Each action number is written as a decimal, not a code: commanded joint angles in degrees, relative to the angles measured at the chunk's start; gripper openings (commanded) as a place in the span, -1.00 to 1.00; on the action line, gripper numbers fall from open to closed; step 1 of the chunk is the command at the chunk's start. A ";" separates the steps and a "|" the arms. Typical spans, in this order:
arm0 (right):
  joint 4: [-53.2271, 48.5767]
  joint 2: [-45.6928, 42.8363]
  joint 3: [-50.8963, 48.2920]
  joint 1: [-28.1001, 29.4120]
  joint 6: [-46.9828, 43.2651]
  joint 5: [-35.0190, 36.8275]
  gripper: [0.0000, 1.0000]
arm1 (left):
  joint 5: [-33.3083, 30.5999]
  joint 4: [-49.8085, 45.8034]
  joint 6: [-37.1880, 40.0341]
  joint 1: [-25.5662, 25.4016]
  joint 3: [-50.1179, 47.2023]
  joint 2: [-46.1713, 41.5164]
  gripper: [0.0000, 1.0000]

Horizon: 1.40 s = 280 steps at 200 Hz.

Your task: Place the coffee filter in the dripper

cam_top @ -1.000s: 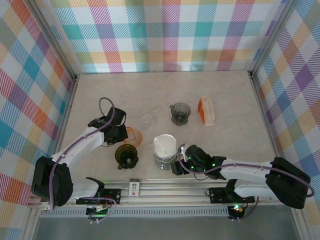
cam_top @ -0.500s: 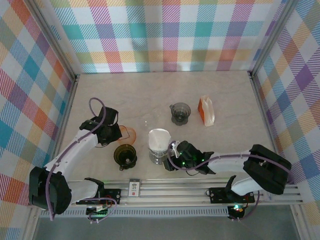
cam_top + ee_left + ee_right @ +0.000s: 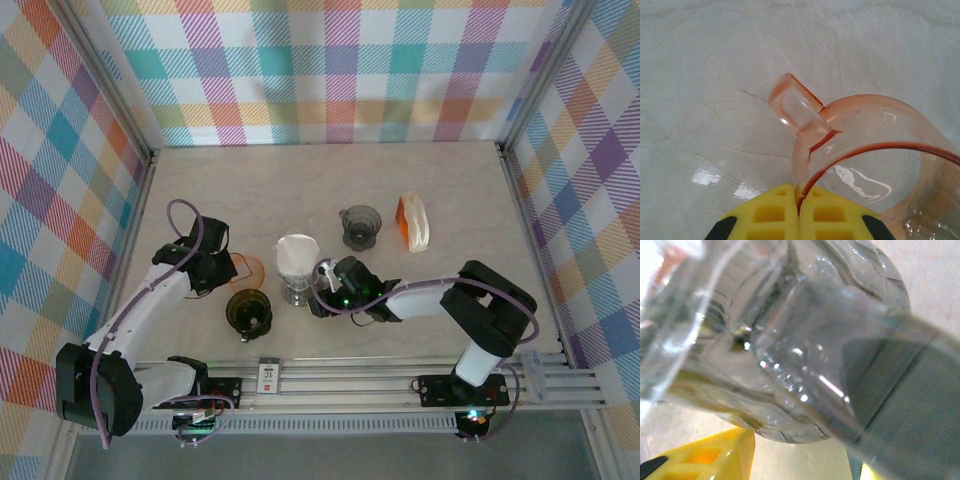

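Gripping left pincer (image 3: 224, 269) (image 3: 799, 202): it is closing tight on the rim of the orange dripper (image 3: 256, 268) (image 3: 860, 102), the two yellow pads (image 3: 770, 215) meeting with only the thin wall between them.
Orange dripper: it is held up off the table (image 3: 450, 180) (image 3: 700, 60) left of centre, its handle (image 3: 797, 107) sticking out beside the pinched spot on the rim.
Right pincer (image 3: 318, 293): it is reaching in from the right and holding the clear dripper (image 3: 297, 288) (image 3: 805, 340) low down, near its base, with its jaws about half apart around the glass.
Right wrist view: the ribbed glass is crowding the lens, with one yellow finger (image 3: 705, 457) showing at the lower left edge; the contact itself is too blurred to make out.
Coffee filter (image 3: 296, 254): the white paper cone is sitting inside the clear dripper, its rim standing above the glass.
Clear dripper: it is standing near the middle of the table, just right of the orange dripper and apart from it.
Amber dripper (image 3: 252, 310): it is sitting nearer the arm bases, just below the orange dripper and left of the right pincer.
Grey dripper (image 3: 361, 226): it is standing farther back and to the right of the clear dripper, well apart from both pincers.
Filter packet (image 3: 412, 222): the orange and white pack is lying just right of the grey dripper.
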 commanded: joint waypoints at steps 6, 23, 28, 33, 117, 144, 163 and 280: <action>2.04 3.87 5.61 -0.73 -1.28 -1.21 0.04 | -1.16 -0.92 -1.34 1.53 -0.32 -2.09 -1.00; 1.70 6.23 8.61 -0.98 -0.96 -1.08 0.03 | -1.72 -1.41 -1.43 1.95 -0.36 -2.91 -1.00; 1.61 6.89 9.41 -1.03 -0.91 -1.04 0.03 | -1.81 -1.48 -1.46 2.11 -0.49 -3.09 -1.00; 1.44 7.54 10.30 -1.00 -0.78 -0.83 0.03 | -1.81 -1.55 -1.44 2.24 -0.61 -3.45 -1.00; -1.43 17.39 24.18 -1.13 3.24 3.04 0.02 | -0.80 -1.33 -1.20 4.17 -1.84 -4.39 -1.00; -3.55 20.67 29.26 -1.16 3.19 3.18 0.02 | -0.38 -1.33 -1.22 4.26 -1.66 -4.10 -1.00; -4.24 22.85 32.13 -1.16 3.51 3.35 0.02 | -0.34 -1.33 -1.27 4.26 -1.67 -4.13 -1.00; -0.37 13.66 24.65 -0.03 5.70 1.25 0.23 | 1.24 -2.90 -0.97 4.27 1.24 -5.30 -1.00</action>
